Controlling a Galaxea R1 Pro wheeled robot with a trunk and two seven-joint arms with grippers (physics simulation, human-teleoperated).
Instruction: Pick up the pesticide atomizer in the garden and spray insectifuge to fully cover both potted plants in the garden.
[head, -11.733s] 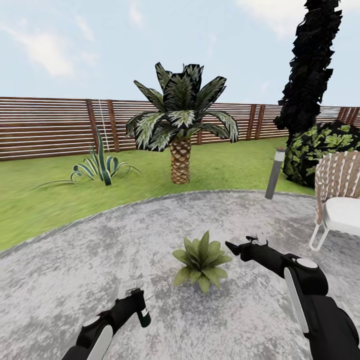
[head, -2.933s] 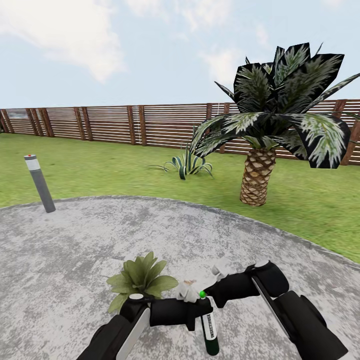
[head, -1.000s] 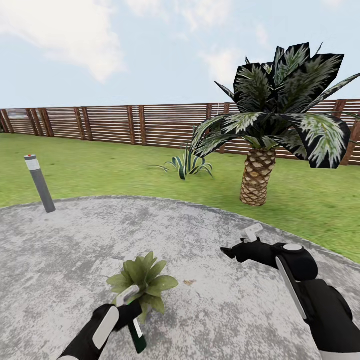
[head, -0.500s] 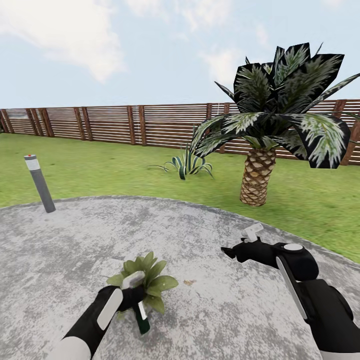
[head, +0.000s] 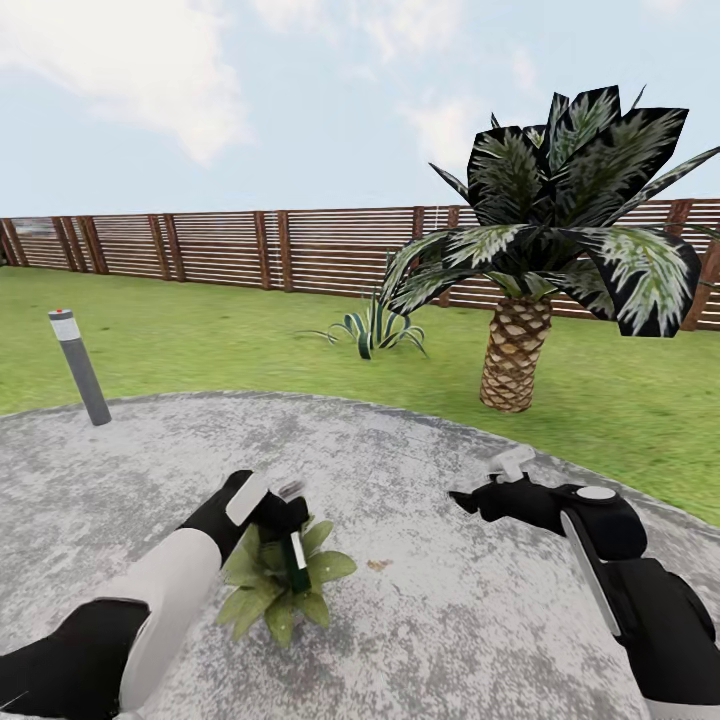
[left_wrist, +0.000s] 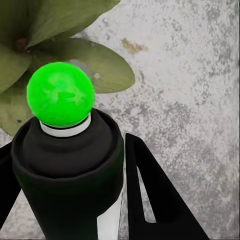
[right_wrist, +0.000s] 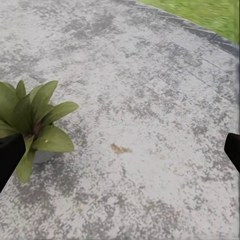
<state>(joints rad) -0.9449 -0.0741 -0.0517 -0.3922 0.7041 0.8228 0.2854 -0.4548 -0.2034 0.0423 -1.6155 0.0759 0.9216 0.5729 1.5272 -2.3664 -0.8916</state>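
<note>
The left gripper (head: 281, 512) grasps the spray bottle (head: 296, 562) above the potted plant (head: 272, 588); the right gripper (head: 487, 482) hangs released.

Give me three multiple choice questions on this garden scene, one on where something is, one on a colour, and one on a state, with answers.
1. Where is the atomizer?
A. Lying on the lawn
B. Held over the potted plant
C. Beside the bollard lamp

2. What colour is the atomizer's round tip in the left wrist view?
A. Bright green
B. Blue
C. Yellow

3. What is the right gripper doing?
A. Gripping a leaf
B. Holding a second bottle
C. Open and empty

Answers:
1. B: the left gripper holds the atomizer right above the potted plant on the patio.
2. A: the tip renders bright green.
3. C: the right gripper hangs over bare paving, fingers apart, nothing between them.
</note>
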